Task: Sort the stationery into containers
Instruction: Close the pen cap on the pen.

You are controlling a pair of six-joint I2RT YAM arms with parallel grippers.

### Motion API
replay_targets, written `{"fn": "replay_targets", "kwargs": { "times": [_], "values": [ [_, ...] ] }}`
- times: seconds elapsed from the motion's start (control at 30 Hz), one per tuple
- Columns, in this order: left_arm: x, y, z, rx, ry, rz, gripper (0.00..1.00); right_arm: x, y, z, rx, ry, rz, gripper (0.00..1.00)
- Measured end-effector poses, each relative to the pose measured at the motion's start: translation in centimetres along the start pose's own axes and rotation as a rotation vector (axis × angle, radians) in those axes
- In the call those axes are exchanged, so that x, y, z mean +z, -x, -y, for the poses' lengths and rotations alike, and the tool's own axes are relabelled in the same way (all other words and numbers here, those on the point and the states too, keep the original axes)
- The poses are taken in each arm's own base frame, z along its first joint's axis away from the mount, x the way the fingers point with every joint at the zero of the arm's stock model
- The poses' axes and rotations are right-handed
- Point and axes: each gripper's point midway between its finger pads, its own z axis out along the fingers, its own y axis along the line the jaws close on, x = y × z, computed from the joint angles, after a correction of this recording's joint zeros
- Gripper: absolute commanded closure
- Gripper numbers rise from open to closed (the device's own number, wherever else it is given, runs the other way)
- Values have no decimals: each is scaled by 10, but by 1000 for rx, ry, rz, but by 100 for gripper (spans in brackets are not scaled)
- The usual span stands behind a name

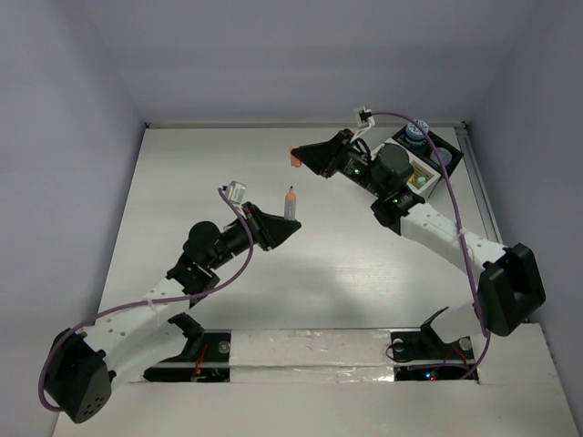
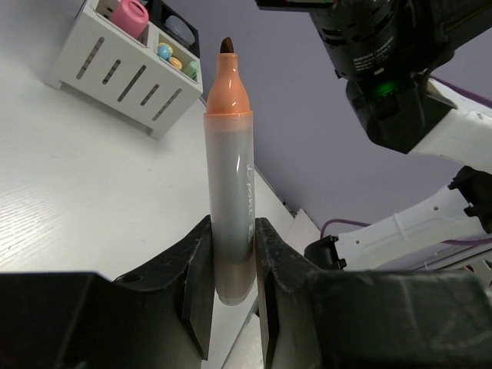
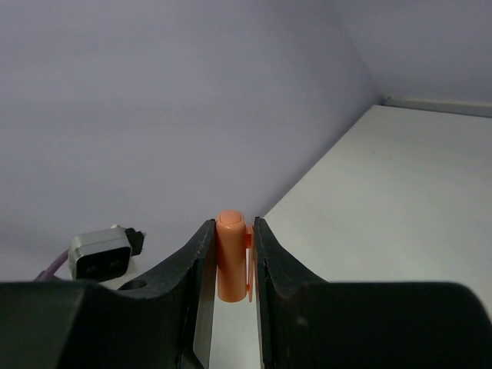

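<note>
A marker point(image 2: 229, 177) with a grey barrel, an orange collar and a bare dark tip stands upright in my left gripper point(image 2: 233, 231), which is shut on the barrel's lower end. From the top, that marker point(image 1: 291, 202) sits mid-table above my left gripper point(image 1: 293, 226). My right gripper point(image 3: 232, 231) is shut on an orange marker cap point(image 3: 231, 257), held off the table at the far middle point(image 1: 295, 159). The containers point(image 1: 421, 167), a white slatted box joined to a black tray point(image 1: 444, 146), stand at the far right, partly hidden by the right arm.
The white box point(image 2: 115, 69) holds a pink-capped bottle point(image 2: 131, 15) and small coloured items. A blue-patterned pot point(image 1: 415, 135) sits in the black tray. The right arm point(image 2: 384, 61) hangs close above the marker's tip. The left arm's grey wrist camera point(image 3: 100, 254) shows at the left of the right wrist view.
</note>
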Motion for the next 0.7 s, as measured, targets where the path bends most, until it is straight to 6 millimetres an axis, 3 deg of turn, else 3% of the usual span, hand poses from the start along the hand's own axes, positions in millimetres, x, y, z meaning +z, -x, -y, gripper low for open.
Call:
{"fn": "replay_targets", "kwargs": {
  "times": [0.27,0.7],
  "values": [
    [2,9,8,7,-24,17,100,-6,-18,-11,89,82,-48,100],
    [2,10,10,9,-26,21,100,-13,-25,-19,123,139,-61,100]
  ]
}}
